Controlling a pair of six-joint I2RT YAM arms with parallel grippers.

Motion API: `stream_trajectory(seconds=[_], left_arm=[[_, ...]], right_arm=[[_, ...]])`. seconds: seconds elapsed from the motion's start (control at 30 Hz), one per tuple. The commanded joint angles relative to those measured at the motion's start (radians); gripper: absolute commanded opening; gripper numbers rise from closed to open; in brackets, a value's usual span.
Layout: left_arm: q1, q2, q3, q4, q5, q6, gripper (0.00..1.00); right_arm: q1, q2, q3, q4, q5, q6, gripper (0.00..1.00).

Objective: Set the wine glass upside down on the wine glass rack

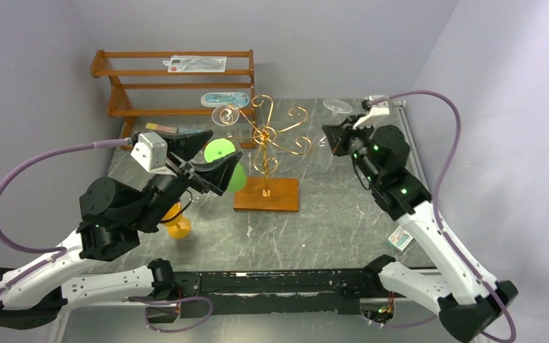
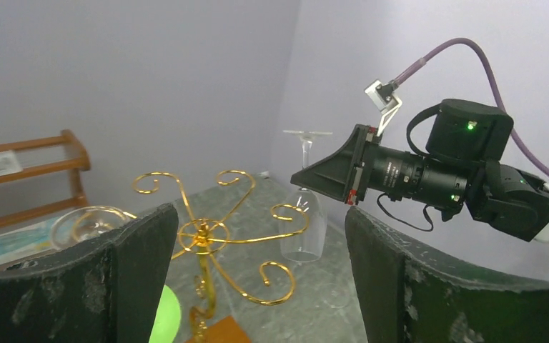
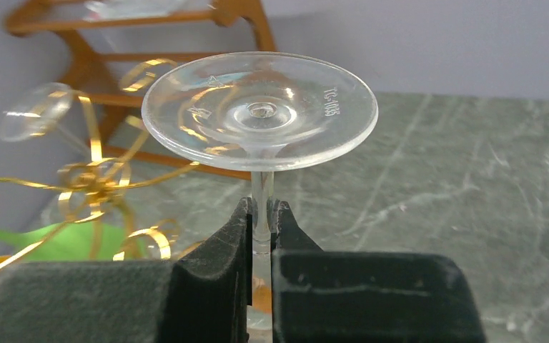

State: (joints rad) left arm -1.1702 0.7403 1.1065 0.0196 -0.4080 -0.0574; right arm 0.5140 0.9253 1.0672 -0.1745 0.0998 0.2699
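Closest in, left gripper (image 2: pixel 259 214) spread wide. Further out, right gripper (image 3: pixel 261 221) clamped tight on the stem of the wine glass (image 3: pixel 259 111), foot up, bowl hanging below. Beyond, wine glass rack (image 1: pixel 264 150) just left of the glass; contact impossible to tell.
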Motion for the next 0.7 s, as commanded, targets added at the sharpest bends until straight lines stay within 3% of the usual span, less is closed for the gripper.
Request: stream_trajectory(seconds=[0.0,0.4,0.67], left_arm=[[0.002,-0.008,0.006,-0.072,-0.100,0.097,0.91],[0.003,0.023,-0.008,-0.062,-0.118,0.140,0.91],[0.002,0.028,-0.006,-0.078,-0.117,0.113,0.91]], right_arm=[[0.002,0.072,0.041,0.041,0.157,-0.043,0.00],[-0.016,0.241,0.051,0.228,0.036,-0.125,0.00],[-0.168,0.313,0.010,0.372,-0.381,-0.152,0.00]])
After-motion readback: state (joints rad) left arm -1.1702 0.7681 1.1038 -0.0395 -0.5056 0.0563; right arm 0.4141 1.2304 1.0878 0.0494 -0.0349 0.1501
